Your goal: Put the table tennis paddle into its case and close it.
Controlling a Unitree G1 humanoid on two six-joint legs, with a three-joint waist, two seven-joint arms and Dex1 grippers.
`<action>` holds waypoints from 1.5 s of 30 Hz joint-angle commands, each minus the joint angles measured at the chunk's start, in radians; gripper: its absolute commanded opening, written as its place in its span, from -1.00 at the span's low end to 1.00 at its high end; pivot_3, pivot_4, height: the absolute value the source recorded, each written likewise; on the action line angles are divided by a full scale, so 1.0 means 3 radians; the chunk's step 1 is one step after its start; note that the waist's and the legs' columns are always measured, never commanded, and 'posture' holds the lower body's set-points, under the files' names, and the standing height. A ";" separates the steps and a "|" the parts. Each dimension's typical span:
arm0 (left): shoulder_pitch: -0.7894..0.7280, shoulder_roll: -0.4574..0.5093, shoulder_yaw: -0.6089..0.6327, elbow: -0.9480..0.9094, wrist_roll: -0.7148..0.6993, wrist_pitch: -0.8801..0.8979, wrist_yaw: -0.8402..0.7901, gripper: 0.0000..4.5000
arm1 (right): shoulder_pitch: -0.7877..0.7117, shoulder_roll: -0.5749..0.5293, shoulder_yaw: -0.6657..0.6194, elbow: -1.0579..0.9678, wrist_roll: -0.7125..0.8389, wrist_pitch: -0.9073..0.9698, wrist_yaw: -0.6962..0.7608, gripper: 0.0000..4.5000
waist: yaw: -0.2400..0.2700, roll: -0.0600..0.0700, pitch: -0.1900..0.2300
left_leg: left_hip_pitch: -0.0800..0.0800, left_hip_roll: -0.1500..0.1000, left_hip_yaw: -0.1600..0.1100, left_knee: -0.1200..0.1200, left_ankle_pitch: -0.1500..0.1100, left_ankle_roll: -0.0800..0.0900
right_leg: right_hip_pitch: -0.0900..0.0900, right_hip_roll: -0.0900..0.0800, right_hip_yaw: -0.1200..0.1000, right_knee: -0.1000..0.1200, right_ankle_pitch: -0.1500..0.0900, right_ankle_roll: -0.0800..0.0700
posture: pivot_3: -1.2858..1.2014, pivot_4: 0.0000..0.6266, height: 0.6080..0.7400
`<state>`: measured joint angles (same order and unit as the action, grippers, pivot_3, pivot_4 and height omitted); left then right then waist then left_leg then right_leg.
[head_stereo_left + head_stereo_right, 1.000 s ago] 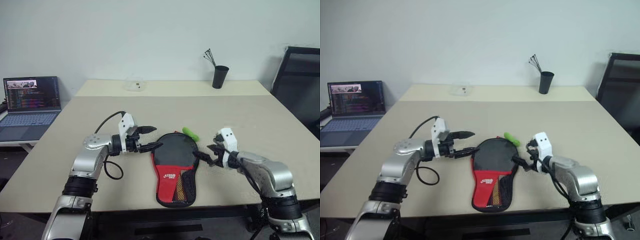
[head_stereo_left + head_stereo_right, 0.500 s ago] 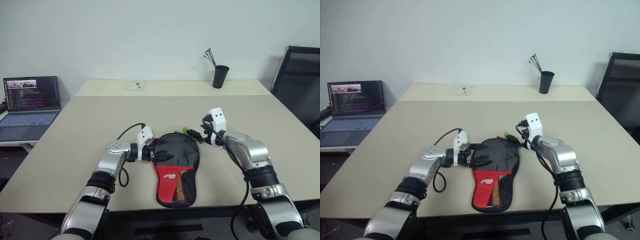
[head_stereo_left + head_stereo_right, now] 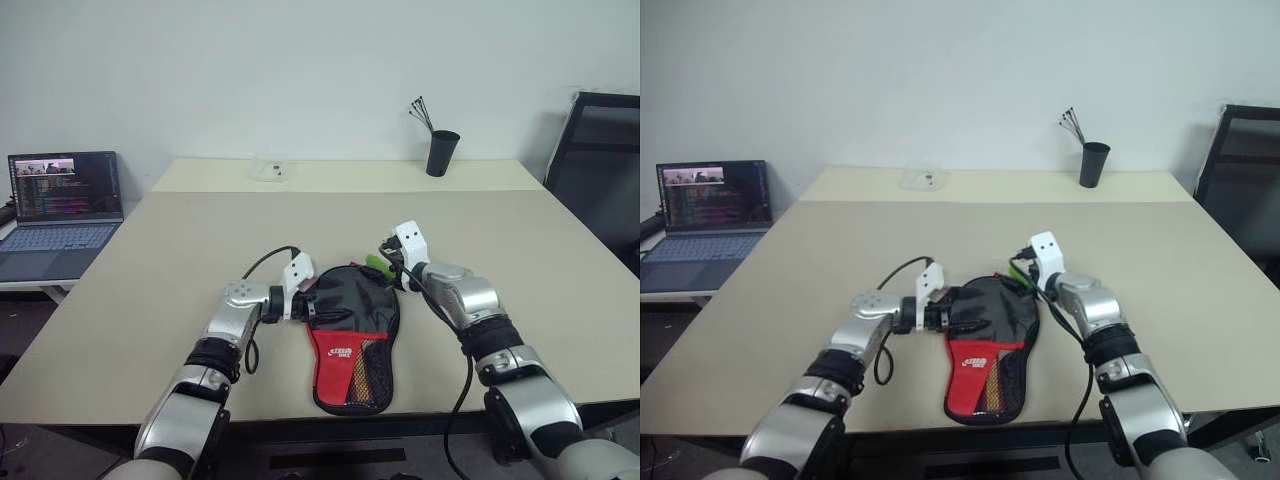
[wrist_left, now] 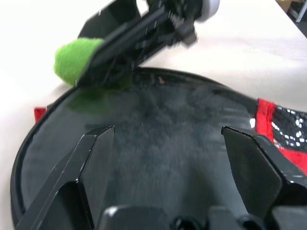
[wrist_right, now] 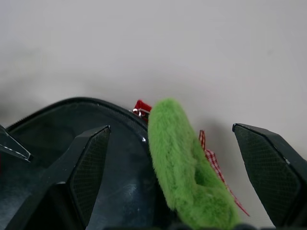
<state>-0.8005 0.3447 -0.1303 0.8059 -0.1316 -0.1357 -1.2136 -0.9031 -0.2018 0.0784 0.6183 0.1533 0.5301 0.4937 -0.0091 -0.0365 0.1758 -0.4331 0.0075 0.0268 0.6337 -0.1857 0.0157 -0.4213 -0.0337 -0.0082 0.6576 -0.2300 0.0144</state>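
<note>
Left claw [image 3: 322, 308] and right claw [image 3: 383, 262], both spread wide.

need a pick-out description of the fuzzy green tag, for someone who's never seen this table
On the beige table, find the black-and-red paddle case lying between the two grippers. At its rounded far end, by the right gripper, sits the green tag: a small, fuzzy, bright green strip, the only green thing there.
</note>
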 commanded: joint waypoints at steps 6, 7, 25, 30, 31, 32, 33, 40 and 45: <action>-0.0199 -0.0154 -0.0006 0.0205 0.0075 -0.0209 -0.0019 0.73 | -0.0210 0.0064 -0.0126 0.0260 -0.0084 -0.0259 -0.0136 0.42 | -0.0001 0.0000 0.0000 | 0.0000 0.0000 0.0000 0.0000 0.0000 0.0000 | 0.0000 0.0001 0.0000 0.0001 0.0000 -0.0001 | 0.03 -0.52 1.00; -0.0219 -0.0183 -0.0006 0.0235 0.0085 -0.0227 -0.0017 0.73 | -0.0209 0.0069 -0.0125 0.0275 -0.0090 -0.0264 -0.0137 0.28 | -0.0001 0.0000 0.0000 | 0.0000 0.0000 0.0000 0.0000 0.0000 0.0000 | 0.0000 0.0001 0.0000 0.0001 0.0000 -0.0001 | 0.03 -0.52 1.00; -0.0427 -0.0497 -0.0013 0.1199 0.0456 -0.0627 0.0321 0.73 | -0.0089 0.0120 -0.0149 0.0125 -0.0124 -0.0161 -0.0272 -0.99 | -0.0001 0.0001 0.0000 | 0.0001 0.0001 -0.0001 0.0000 0.0000 0.0000 | 0.0001 0.0018 0.0001 0.0002 -0.0001 0.0003 | 0.03 -0.52 1.00; -0.0396 -0.0555 -0.0045 0.1307 0.0544 -0.0600 0.0379 0.73 | -0.0029 0.0019 -0.0238 -0.0030 -0.0112 -0.0071 -0.0367 -0.99 | 0.0015 0.0006 -0.0004 | 0.0003 0.0001 -0.0002 0.0001 0.0000 0.0000 | 0.0004 0.0018 0.0001 0.0002 -0.0003 0.0006 | 0.03 -0.52 1.00; -0.0391 -0.0565 -0.0047 0.1321 0.0557 -0.0590 0.0374 0.73 | 0.0004 -0.0017 -0.0251 -0.0083 -0.0116 -0.0038 -0.0376 -0.99 | 0.0020 0.0006 -0.0005 | 0.0003 0.0001 -0.0002 0.0002 0.0000 0.0000 | 0.0004 0.0018 0.0001 0.0002 -0.0005 0.0009 | 0.03 -0.52 1.00; -0.0384 -0.0571 -0.0054 0.1330 0.0569 -0.0585 0.0357 0.73 | 0.0043 -0.0052 -0.0266 -0.0149 -0.0119 0.0001 -0.0383 -0.99 | 0.0024 0.0006 -0.0006 | 0.0003 0.0001 -0.0003 0.0002 0.0000 0.0000 | 0.0005 0.0018 0.0001 0.0002 -0.0007 0.0012 | 0.03 -0.52 1.00; -0.0378 -0.0574 -0.0061 0.1336 0.0580 -0.0581 0.0336 0.73 | 0.0078 -0.0077 -0.0277 -0.0209 -0.0119 0.0038 -0.0390 -0.99 | 0.0027 0.0006 -0.0007 | 0.0003 0.0001 -0.0003 0.0002 0.0000 0.0000 | 0.0005 0.0017 0.0001 0.0002 -0.0007 0.0012 | 0.03 -0.52 1.00; -0.0362 -0.0595 -0.0116 0.1381 0.0665 -0.0566 0.0202 0.73 | 0.0557 -0.0277 -0.0326 -0.0940 -0.0131 0.0435 -0.0519 -0.99 | 0.0028 0.0017 -0.0014 | 0.0003 0.0000 -0.0002 0.0001 0.0000 0.0000 | 0.0005 0.0017 0.0002 0.0001 -0.0007 0.0012 | 0.03 -0.52 1.00; -0.0441 -0.0637 -0.0098 0.1436 0.0698 -0.0522 0.0274 0.73 | 0.1079 -0.0481 -0.0482 -0.1752 -0.0058 0.0858 -0.0558 -0.99 | 0.0063 0.0020 -0.0016 | 0.0003 -0.0002 -0.0007 0.0002 0.0000 0.0000 | 0.0008 0.0017 -0.0001 -0.0001 -0.0008 0.0013 | 0.03 -0.52 1.00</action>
<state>-0.9588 0.1681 -0.1280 1.1846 0.0417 -0.3172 -1.1274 -0.6165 -0.3065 -0.0145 0.1914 0.1296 0.7397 0.3413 0.0100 -0.0306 0.1709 -0.4324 0.0066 0.0246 0.6343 -0.1858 0.0157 -0.4185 -0.0286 -0.0088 0.6567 -0.2325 0.0186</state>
